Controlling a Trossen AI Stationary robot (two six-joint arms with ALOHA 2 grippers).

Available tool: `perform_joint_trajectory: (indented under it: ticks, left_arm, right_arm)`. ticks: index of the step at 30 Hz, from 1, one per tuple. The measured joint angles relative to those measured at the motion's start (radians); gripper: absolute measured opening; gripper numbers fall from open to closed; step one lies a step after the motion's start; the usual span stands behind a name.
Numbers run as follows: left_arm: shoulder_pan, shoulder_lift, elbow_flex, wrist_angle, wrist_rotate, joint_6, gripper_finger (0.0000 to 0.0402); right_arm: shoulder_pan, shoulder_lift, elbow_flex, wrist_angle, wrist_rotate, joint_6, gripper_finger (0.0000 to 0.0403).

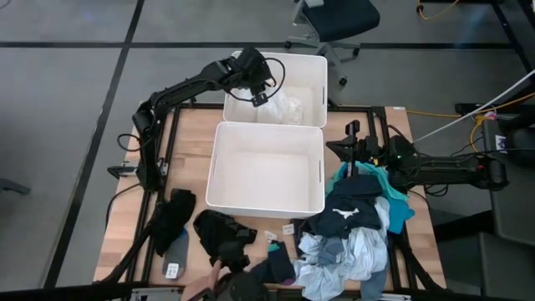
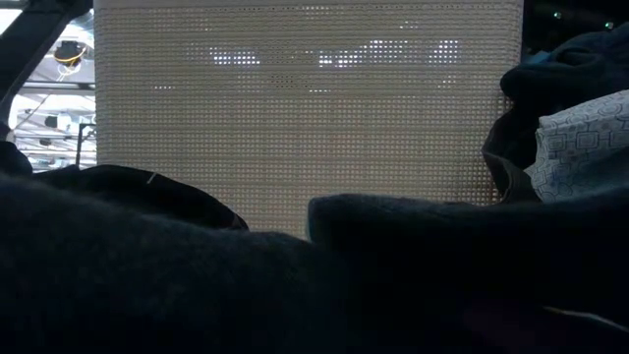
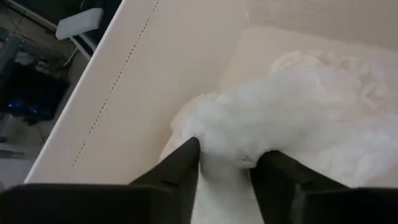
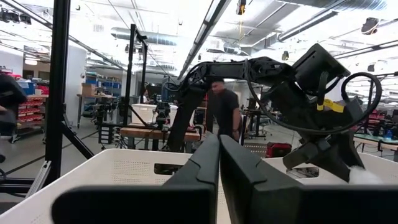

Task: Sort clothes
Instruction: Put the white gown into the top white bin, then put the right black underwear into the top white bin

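My left gripper (image 1: 259, 98) reaches down into the far white bin (image 1: 313, 67) at its left wall, fingers parted (image 3: 227, 158), with a white garment (image 3: 311, 106) between their tips. That garment hangs into the bin. The near white bin (image 1: 266, 199) stands in front of it. A heap of navy, teal, light blue and white clothes (image 1: 355, 230) lies at the table's near right. Dark clothes (image 1: 221, 236) and a dark sock (image 1: 173, 219) lie at the near left. My right gripper (image 4: 219, 168) is shut on nothing and hovers by the near bin's right side (image 1: 341, 149). My left gripper has a bunch of the white garment (image 3: 231, 163) between its parted fingertips, and the cloth lies against the inner side of both. The fingers slant down into the far bin from the table's left. The garment hangs from the fingertips into the bin.
A person's hand (image 1: 205, 280) shows at the table's near edge among the dark clothes. In the low view dark cloth (image 2: 295, 285) fills the foreground before the near bin's perforated wall (image 2: 305, 118). People and other rigs show in the room beyond.
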Motion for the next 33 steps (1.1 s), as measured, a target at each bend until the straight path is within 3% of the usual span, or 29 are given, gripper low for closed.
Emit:
perform_joint_trajectory:
  ticks: [7,16,24,33]
  left_arm:
    - [-0.021,-0.031,0.134,-0.146,-0.003,-0.036,0.0194]
    - [-0.155,-0.192,0.203,-0.330,0.019,-0.136,0.0200]
    - [-0.400,-0.316,0.203,-0.579,0.016,-0.335,0.0198]
    - [-0.801,-0.378,0.202,-0.834,-0.091,-0.699,0.0198]
  right_arm:
    - [0.000,0.000,0.000,0.000,0.000,0.000,0.0017]
    - [0.000,0.000,0.000,-0.001,0.031,-0.002,0.0017]
    - [0.000,0.000,0.000,-0.002,0.034,-0.003,0.0017]
    - [0.000,0.000,0.000,-0.002,0.034,-0.003,0.0017]
